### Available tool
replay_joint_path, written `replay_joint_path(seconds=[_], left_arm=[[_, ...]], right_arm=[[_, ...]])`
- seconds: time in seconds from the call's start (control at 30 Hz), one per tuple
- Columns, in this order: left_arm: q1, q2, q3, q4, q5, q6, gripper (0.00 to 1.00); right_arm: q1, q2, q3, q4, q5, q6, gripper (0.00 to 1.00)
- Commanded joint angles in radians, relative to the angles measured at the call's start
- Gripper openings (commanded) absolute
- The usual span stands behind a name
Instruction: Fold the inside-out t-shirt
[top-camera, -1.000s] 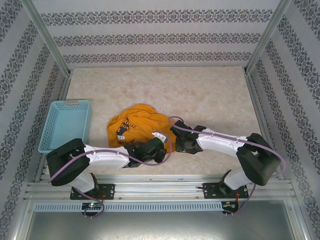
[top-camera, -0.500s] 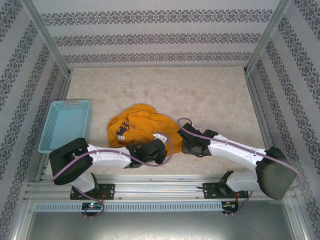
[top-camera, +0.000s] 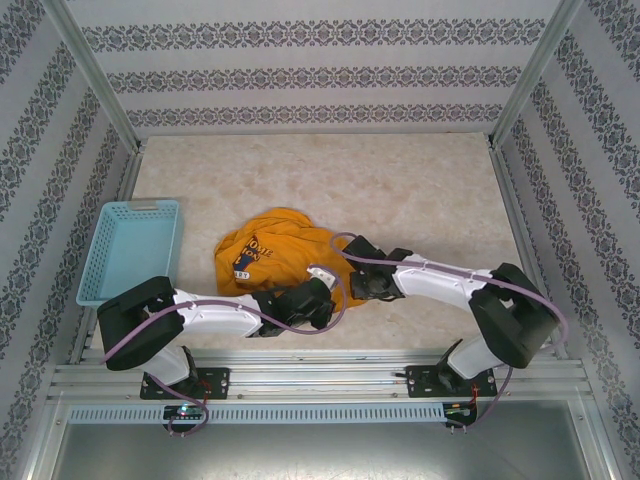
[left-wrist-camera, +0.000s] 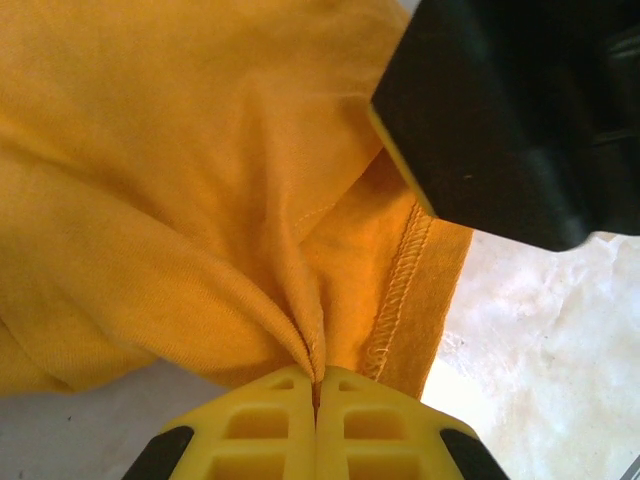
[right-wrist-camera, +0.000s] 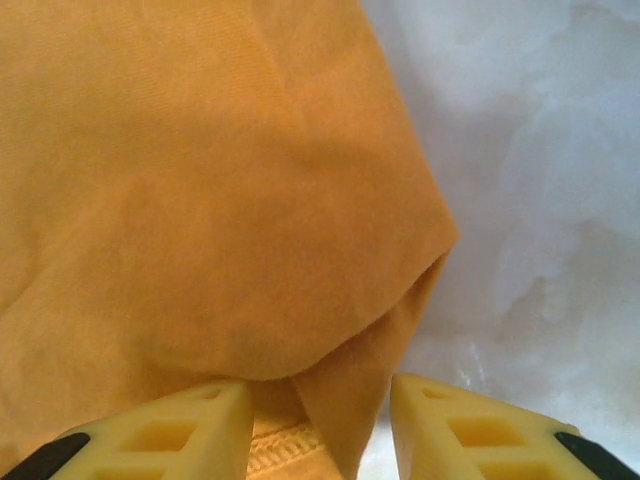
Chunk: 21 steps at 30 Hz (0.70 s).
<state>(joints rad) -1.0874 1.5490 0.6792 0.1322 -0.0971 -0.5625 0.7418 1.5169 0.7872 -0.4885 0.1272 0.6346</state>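
Item: inside-out t-shirt; mustard-orange, crumpled in a heap near the front middle of the desk, dark emblem partly showing on top; pale blue basket well apart at the left.

Left jaws: clenched on a gathered pinch of cloth beside the stitched hem at the shirt's near edge.

Right jaws: parted, straddling a loose fold at the shirt's right edge, not clamped on it.

Hazards: the right jaws may close on several layers at once, or miss the hem, since the fold is bunched; the two arms sit close together, so the wrists may collide; pulling against the left pinch may drag the whole heap instead of spreading it.
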Motion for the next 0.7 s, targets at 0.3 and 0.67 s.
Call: replay_joint_path(seconds=[0.3, 0.67], left_arm=[[-0.014, -0.008, 0.019, 0.037, 0.001, -0.004, 0.04], [-0.014, 0.043, 0.05, 0.061, 0.096, 0.025, 0.19]], right_arm=[[-0.109, -0.098, -0.053, -0.061, 0.178, 0.082, 0.1], [-0.324, -0.221, -0.212, 0.067, -0.067, 0.126, 0.12]])
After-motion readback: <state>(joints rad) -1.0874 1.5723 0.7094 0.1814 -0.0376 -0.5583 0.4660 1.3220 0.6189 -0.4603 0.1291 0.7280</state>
